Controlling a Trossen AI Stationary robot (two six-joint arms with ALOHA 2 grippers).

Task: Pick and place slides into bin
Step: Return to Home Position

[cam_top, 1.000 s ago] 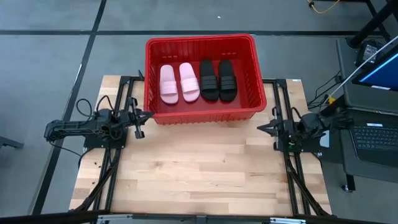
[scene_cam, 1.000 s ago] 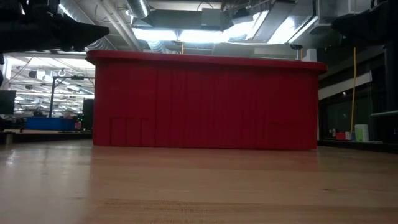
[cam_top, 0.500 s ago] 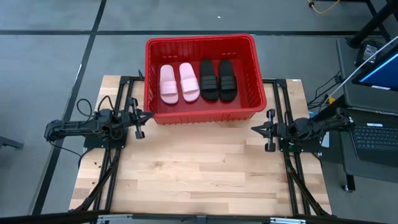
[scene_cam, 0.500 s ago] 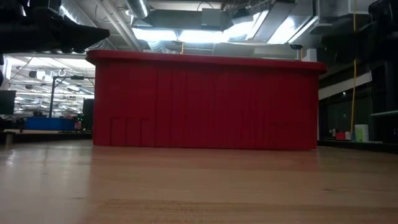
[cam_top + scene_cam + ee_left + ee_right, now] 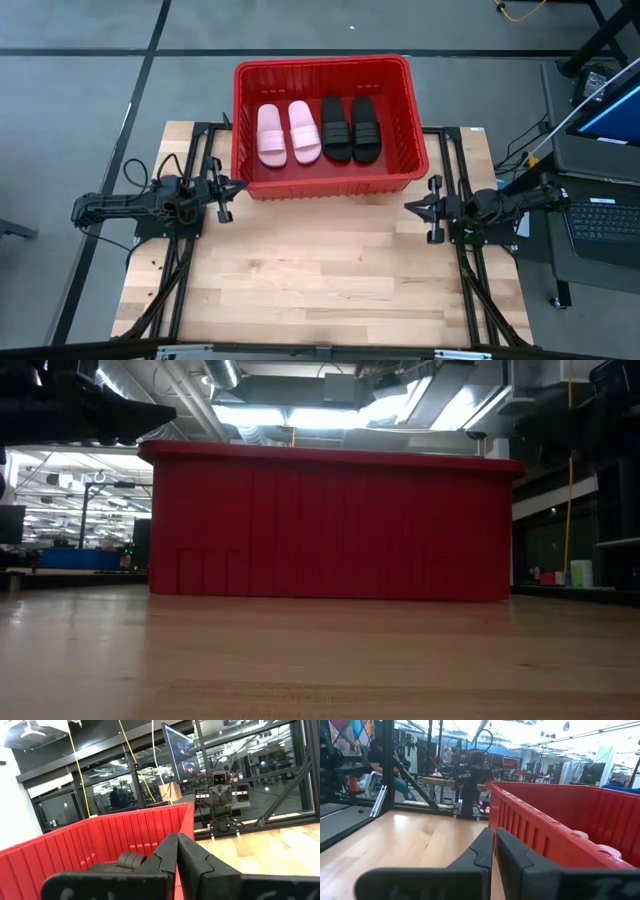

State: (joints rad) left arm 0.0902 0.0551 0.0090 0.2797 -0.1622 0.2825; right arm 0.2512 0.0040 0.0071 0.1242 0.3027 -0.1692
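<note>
The red bin stands at the table's far middle. On its floor, side by side, lie two pale pink slides on the left and two black slides on the right. The left wrist view shows the black slides over the bin wall, and the right wrist view shows the pink slides. My left gripper is shut beside the bin's near left corner. At the bin's near right corner my right gripper is also shut. Neither holds anything.
Bare wooden tabletop stretches from the bin to the near edge. A laptop and a monitor sit on a cart off the table's right side. A person sits in the room beyond the table.
My right gripper has sunk a little and reached slightly toward the table's middle, tipping more level, and then has stayed still. The bin and the slides have not moved.
</note>
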